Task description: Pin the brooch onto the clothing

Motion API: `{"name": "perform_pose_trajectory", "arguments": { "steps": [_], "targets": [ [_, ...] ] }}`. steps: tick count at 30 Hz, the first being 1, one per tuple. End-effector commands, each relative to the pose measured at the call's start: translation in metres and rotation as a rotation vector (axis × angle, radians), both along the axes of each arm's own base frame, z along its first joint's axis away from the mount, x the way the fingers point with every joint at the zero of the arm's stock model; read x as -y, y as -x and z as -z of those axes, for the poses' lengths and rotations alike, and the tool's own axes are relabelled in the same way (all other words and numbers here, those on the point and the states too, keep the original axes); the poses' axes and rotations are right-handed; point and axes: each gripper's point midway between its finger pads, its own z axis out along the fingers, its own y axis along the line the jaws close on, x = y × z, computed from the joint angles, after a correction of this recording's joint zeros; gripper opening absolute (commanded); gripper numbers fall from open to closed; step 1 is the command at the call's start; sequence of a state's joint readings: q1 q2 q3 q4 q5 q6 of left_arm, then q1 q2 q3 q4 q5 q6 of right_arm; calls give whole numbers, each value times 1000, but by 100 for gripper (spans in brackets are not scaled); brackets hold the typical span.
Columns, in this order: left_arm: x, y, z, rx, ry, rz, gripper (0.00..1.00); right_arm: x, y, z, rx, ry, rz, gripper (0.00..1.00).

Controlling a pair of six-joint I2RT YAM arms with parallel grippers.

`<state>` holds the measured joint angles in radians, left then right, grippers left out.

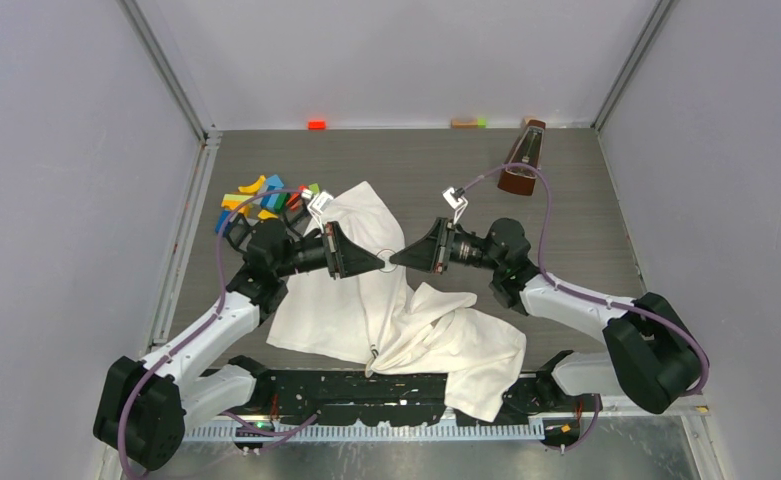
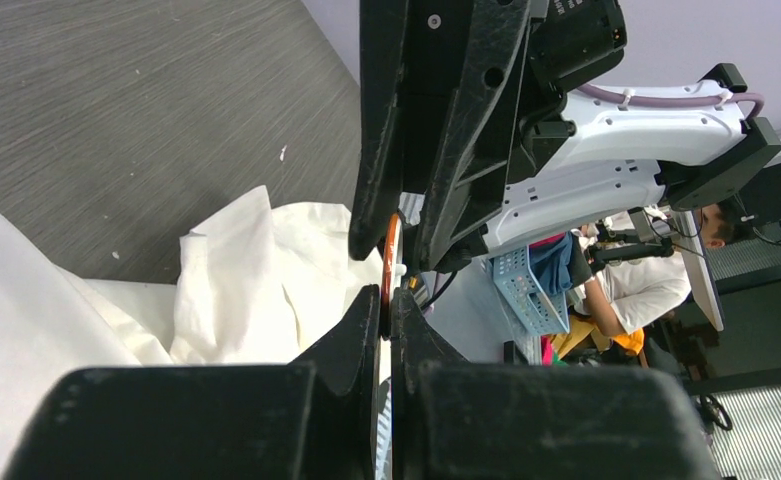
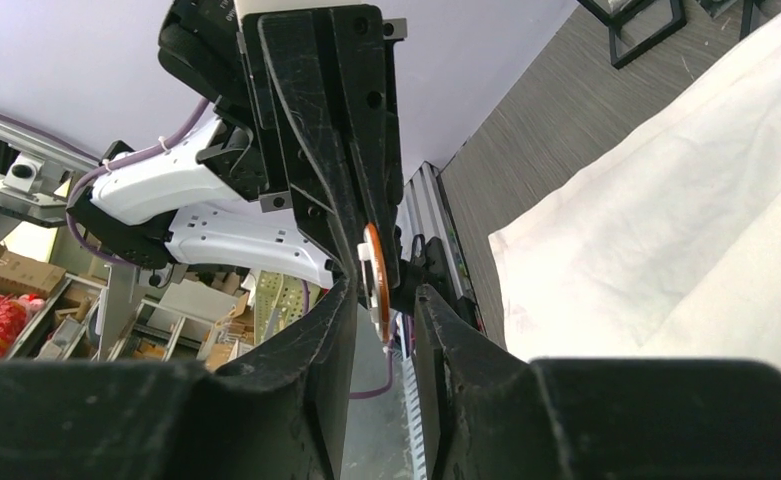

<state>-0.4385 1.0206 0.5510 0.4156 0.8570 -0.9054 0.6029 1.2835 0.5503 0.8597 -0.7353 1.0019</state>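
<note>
A small round brooch [image 1: 387, 257] is held in the air between two robot grippers that meet tip to tip over the middle of the table [image 1: 416, 160]. From overhead it shows as a pale ring. Both wrist cameras see it edge-on, as a thin disc with an orange rim.

The left gripper [image 1: 378, 261] comes in from the left, and its fingers [image 2: 361, 330] are pressed together on the disc. The right gripper [image 1: 397, 261] comes in from the right. Its fingers [image 3: 331, 330] stand a little apart on either side of the disc, with a gap showing beside it.

Directly below lies the T-shirt [image 1: 336, 310], white and crumpled, with no print showing. Its long axis runs on a slant from the far left to the near right. It narrows under the brooch, and the brooch does not touch the cloth. The shirt's near right corner hangs over the table's near edge onto a black rail [image 1: 366, 385].

A heap of coloured blocks [image 1: 266, 195] sits just behind the left arm, close to the shirt's far corner. A brown tapered object [image 1: 521, 160] stands at the far right, well apart from the shirt. A small red block [image 1: 316, 124] lies against the far wall.

Bare grey table shows beyond the grippers and to the right of the shirt. Pale walls close in the left, right and far sides.
</note>
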Motion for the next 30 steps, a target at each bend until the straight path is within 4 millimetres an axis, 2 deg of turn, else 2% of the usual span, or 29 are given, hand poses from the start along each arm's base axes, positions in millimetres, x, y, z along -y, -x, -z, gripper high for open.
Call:
{"name": "perform_pose_trajectory", "arguments": {
  "steps": [1, 5, 13, 19, 27, 30],
  "targets": [
    [1, 3, -15, 87, 29, 21, 0, -7, 2, -17, 52, -35, -37, 33],
    [1, 3, -17, 90, 31, 23, 0, -8, 0, -14, 47, -29, -38, 29],
    [3, 9, -22, 108, 41, 67, 0, -11, -12, 3, 9, 49, -1, 9],
    [3, 16, -28, 130, 48, 107, 0, -12, -19, 32, -2, 210, 41, 7],
    [3, 18, -28, 127, 49, 121, 0, -14, -23, 43, -4, 253, 55, 7],
    [3, 17, -22, 111, 43, 119, 0, -16, -21, 37, 10, 232, 39, 8]
  ]
}}
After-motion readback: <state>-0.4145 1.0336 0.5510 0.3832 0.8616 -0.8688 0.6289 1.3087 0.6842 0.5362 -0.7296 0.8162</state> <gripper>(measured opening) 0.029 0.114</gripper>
